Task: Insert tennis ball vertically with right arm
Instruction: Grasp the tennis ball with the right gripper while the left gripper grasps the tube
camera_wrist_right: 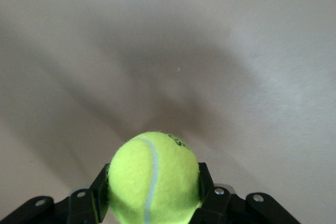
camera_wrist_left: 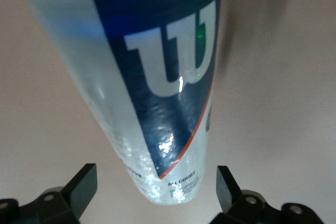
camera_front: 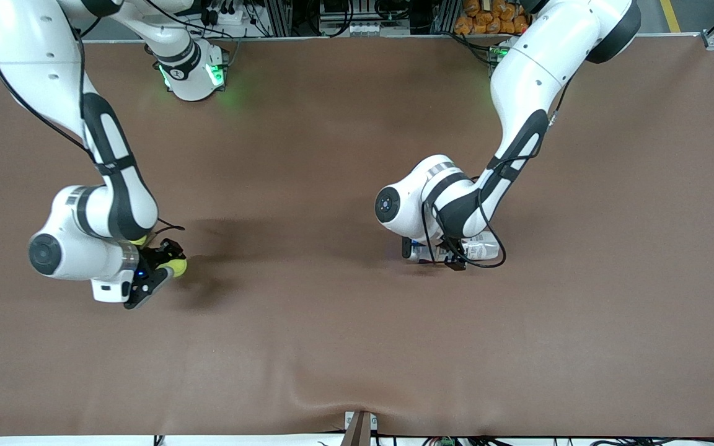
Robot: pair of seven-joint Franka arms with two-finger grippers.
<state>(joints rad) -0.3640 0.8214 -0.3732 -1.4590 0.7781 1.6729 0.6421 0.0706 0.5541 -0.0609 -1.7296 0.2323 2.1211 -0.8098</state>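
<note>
Toward the right arm's end of the brown table (camera_front: 332, 347), we find the right gripper (camera_front: 168, 267) clamped on the yellow-green tennis ball (camera_wrist_right: 152, 179), which sits squarely between both fingers (camera_wrist_right: 100, 187) and bulges past their tips. Nearer the middle, the left gripper (camera_wrist_left: 157, 187) stands with jaws wide, straddling a clear Wilson ball can (camera_wrist_left: 152, 82) without touching it

A brown table cover (camera_front: 344, 347) fills the frame, rippled at the lower middle. Along the top edge sit cables and metal frames (camera_front: 357, 18), with orange objects (camera_front: 487, 15) there.
</note>
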